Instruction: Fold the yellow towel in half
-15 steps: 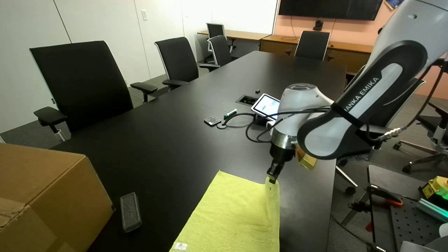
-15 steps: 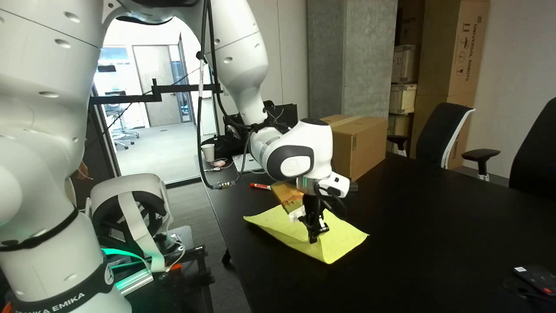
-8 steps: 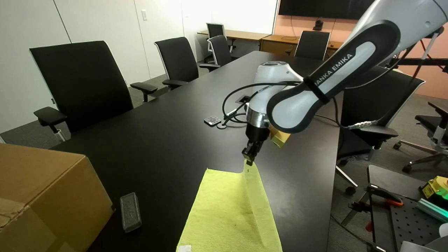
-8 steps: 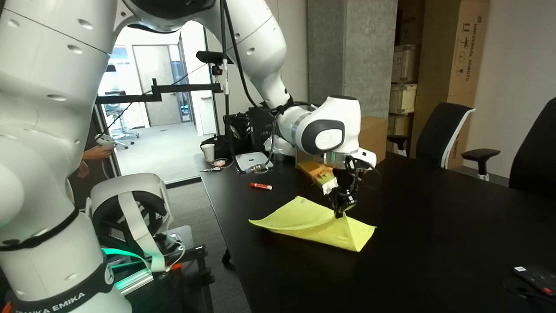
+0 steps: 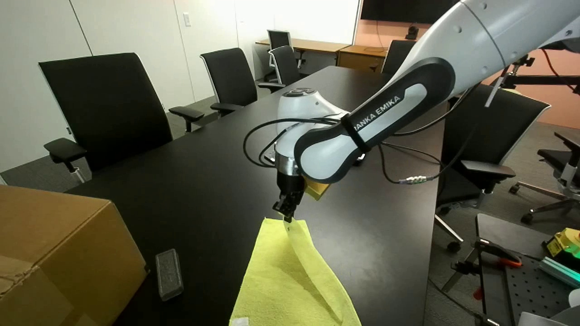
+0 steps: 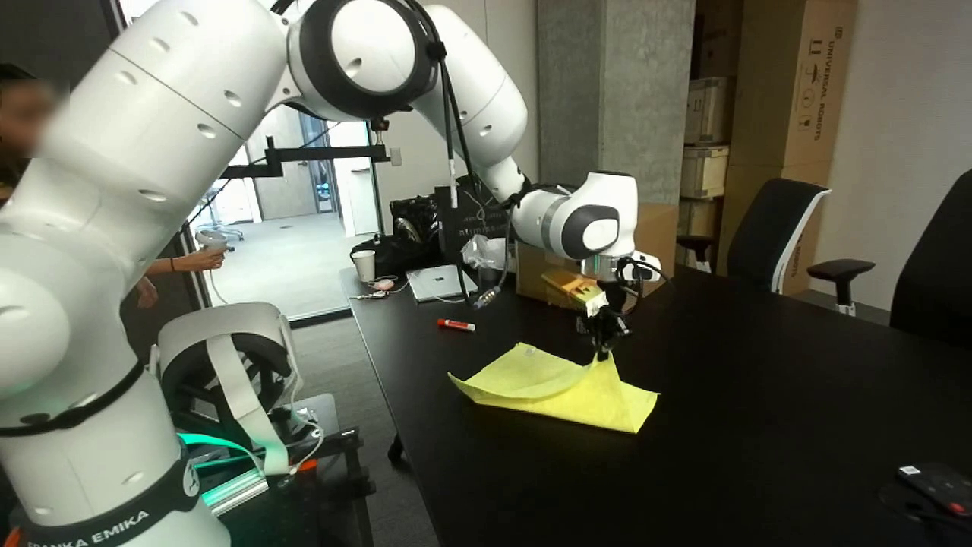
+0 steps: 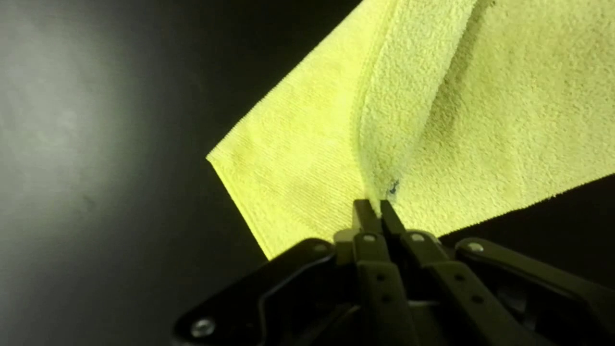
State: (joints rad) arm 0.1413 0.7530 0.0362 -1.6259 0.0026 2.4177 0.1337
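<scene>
The yellow towel (image 5: 274, 280) lies on the black table, its far end spread toward the robot's hand. My gripper (image 5: 287, 219) is shut on a piece of its edge and holds it up off the table. In the wrist view the thin cloth runs between the fingertips of the gripper (image 7: 378, 206), beside a small dark mark. From there a raised strip of the towel (image 7: 403, 96) curls over the part lying flat. The lifted edge forms a peak under the gripper (image 6: 603, 355) in an exterior view, and another corner of the towel (image 6: 459, 384) curls upward.
A cardboard box (image 5: 68, 258) and a dark eraser-like block (image 5: 169, 275) stand beside the towel. On the table also lie a red marker (image 6: 456, 325), a laptop (image 6: 434, 282) and a black remote (image 6: 938, 490). Chairs (image 5: 106, 113) line the table's side.
Holding the towel's edge throughout, my gripper has travelled across toward the box side. The edge has risen and been drawn over the flat part, so the towel looks narrower at that end.
</scene>
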